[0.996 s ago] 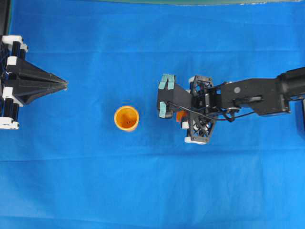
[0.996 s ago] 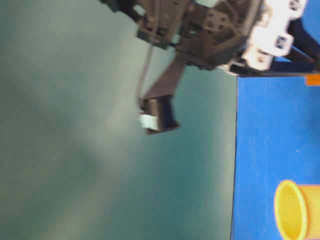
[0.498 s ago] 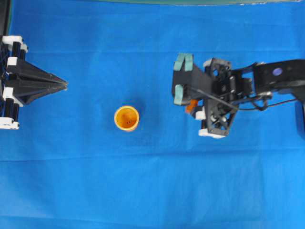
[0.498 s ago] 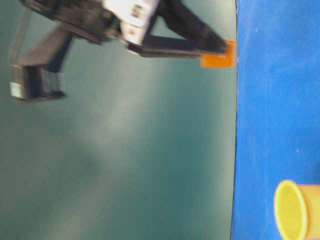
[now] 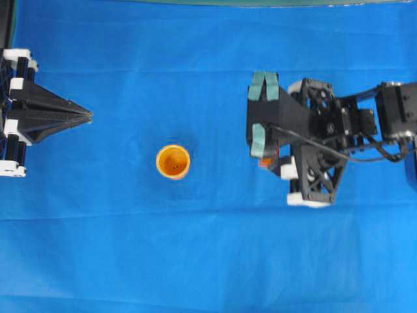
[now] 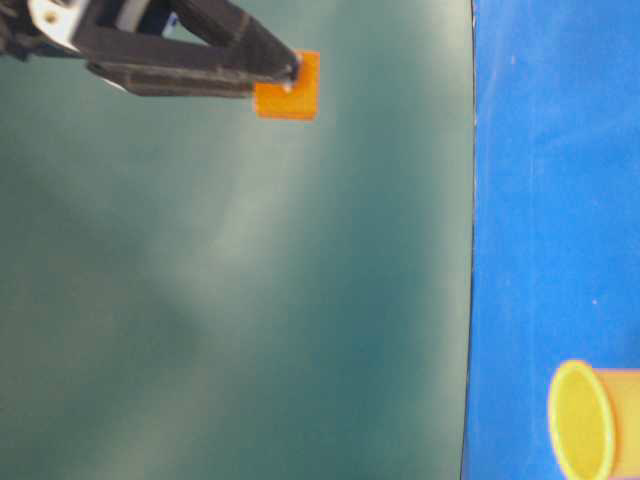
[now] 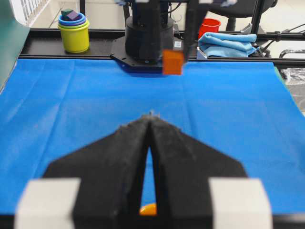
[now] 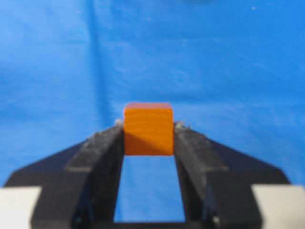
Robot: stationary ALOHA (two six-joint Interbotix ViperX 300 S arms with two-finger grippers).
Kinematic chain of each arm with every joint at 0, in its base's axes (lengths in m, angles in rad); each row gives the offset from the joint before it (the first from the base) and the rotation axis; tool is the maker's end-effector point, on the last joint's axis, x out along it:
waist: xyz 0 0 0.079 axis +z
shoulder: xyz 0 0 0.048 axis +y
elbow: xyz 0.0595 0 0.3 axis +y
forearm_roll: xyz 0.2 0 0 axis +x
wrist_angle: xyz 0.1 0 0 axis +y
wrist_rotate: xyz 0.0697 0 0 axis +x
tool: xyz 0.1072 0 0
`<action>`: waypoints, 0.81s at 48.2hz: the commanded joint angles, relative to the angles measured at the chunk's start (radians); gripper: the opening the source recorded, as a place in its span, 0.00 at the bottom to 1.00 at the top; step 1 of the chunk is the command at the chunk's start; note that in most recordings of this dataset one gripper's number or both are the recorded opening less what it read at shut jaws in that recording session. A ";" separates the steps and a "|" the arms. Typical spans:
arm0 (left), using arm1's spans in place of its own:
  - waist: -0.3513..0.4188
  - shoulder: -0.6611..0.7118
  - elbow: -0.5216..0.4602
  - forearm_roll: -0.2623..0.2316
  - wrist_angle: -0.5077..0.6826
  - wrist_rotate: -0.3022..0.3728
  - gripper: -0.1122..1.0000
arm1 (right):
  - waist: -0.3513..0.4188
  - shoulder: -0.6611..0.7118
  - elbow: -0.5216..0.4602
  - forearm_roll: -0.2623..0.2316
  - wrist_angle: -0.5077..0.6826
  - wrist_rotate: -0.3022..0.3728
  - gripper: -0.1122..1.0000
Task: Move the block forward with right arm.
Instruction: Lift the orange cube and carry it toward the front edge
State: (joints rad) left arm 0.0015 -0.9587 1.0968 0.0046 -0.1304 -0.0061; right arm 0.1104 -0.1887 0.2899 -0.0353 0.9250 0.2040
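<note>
The block (image 8: 148,129), a small orange cube, is pinched between the black fingers (image 8: 102,148) of my right gripper (image 8: 148,125), which is shut on it. In the table-level view the block (image 6: 287,85) hangs well off the blue cloth (image 6: 550,200). From overhead only a sliver of the block (image 5: 263,163) shows under the right arm (image 5: 319,130). The left wrist view shows the block (image 7: 172,62) held in the air in front of the right arm's base. My left gripper (image 5: 88,115) rests shut at the left edge, holding nothing.
A round orange cup (image 5: 173,161) stands on the cloth between the two arms, to the left of the held block. Beyond the far table edge sit stacked yellow cups (image 7: 74,31), a red bucket (image 7: 209,26) and a blue towel (image 7: 228,43).
My right arm has drawn back to the right and lifted the block off the cloth. The cup and left arm have not moved.
</note>
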 commanded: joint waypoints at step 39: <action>0.002 0.008 -0.034 0.006 0.011 0.009 0.12 | 0.331 0.083 -0.133 -0.035 -0.023 0.350 0.46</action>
State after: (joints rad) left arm 0.0015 -0.9572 1.0968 0.0077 -0.1150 0.0015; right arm 0.4142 -0.1058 0.2025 -0.0568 0.9035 0.5308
